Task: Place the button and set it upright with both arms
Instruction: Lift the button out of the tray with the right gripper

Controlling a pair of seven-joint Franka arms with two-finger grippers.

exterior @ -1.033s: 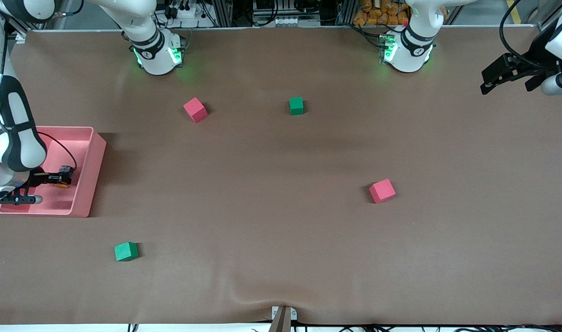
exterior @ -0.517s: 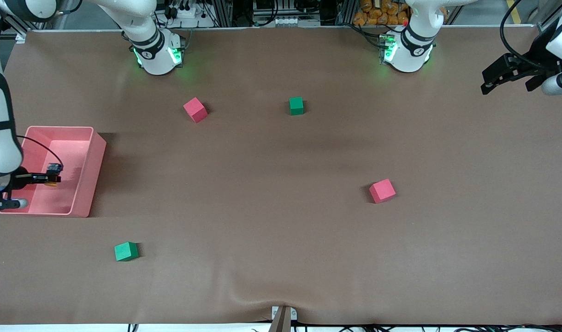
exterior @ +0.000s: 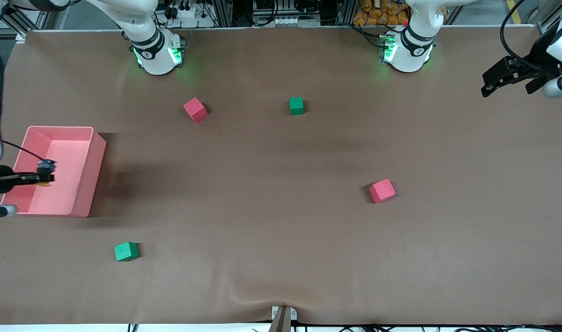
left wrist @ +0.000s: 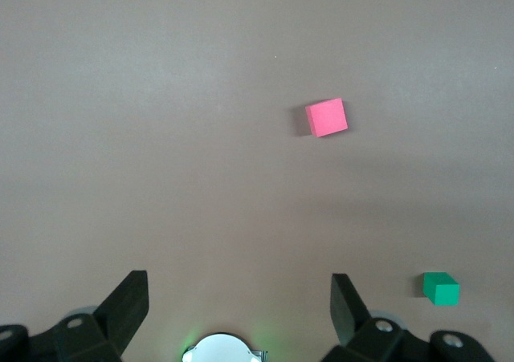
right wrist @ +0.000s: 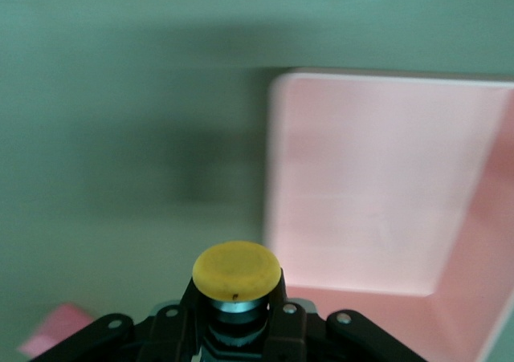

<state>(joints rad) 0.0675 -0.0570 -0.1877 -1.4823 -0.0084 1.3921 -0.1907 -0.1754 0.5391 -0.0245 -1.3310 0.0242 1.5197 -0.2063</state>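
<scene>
The right gripper (exterior: 44, 177) hangs over the pink bin (exterior: 85, 138) at the right arm's end of the table, fingers clamped on the button (right wrist: 237, 272). Its round orange-yellow cap pokes out past the fingertips, the dark body pinched between them, the bin's bare floor just below. Nearest loose piece to that gripper is a green cube (exterior: 126, 251) on the brown table (exterior: 281, 230). At the other end the left gripper (left wrist: 241, 306) waits up in the air with its fingers spread wide apart and nothing between them; below it sit a red cube (left wrist: 327, 117) and another green cube (left wrist: 441, 288).
</scene>
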